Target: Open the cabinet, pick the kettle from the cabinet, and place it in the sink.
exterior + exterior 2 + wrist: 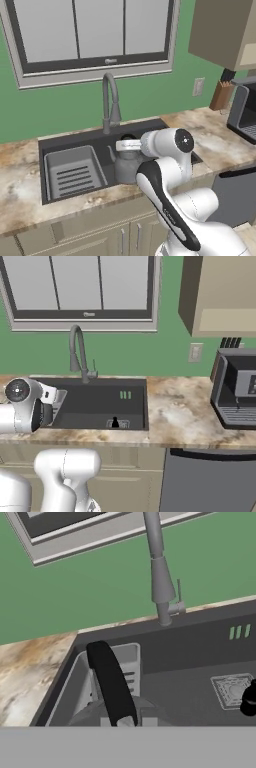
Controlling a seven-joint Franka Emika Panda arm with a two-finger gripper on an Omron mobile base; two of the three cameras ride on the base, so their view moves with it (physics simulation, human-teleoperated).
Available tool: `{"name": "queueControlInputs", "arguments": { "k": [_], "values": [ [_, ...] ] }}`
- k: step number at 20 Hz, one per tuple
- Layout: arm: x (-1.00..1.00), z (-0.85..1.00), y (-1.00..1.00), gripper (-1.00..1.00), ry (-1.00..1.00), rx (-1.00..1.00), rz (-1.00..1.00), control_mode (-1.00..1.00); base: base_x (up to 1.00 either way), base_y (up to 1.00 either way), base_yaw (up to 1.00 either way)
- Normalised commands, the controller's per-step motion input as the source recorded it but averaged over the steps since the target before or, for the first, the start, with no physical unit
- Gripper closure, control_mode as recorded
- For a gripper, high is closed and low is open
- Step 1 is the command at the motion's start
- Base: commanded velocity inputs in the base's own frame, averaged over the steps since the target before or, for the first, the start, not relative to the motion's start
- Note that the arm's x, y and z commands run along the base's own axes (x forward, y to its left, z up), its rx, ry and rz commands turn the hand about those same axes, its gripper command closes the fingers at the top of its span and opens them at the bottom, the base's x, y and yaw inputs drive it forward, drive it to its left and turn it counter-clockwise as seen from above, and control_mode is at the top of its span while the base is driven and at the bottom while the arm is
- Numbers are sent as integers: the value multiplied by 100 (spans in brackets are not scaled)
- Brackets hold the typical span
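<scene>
The kettle (125, 167), squat and dark grey, hangs in the right half of the sink (75, 137), with my arm partly in front of it. My gripper (128, 149) is shut on its arched black handle (110, 679) from the side. In the hand view the kettle's grey body (95, 712) sits just ahead of the gripper (125, 722), beside the ribbed grey tray (129, 657). The tall arched faucet (111, 100) stands behind the basin. The beige-tan wall cabinet (220, 30) hangs at the upper right; I cannot tell how its door stands.
A boxy coffee machine (237, 388) and a knife block (221, 95) stand on the marble counter (175, 411) to the right. A small black knob (115, 422) sits by the drain at the sink's near wall. Behind the faucet is a window (95, 30).
</scene>
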Motion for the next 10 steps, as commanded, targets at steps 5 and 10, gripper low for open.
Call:
{"name": "queueControlInputs", "arguments": {
  "k": [5,10],
  "values": [
    [0,0,0,100,0,0,0,100,32,19,0],
    [0,0,0,100,0,0,0,100,33,19,0]
  ]
}}
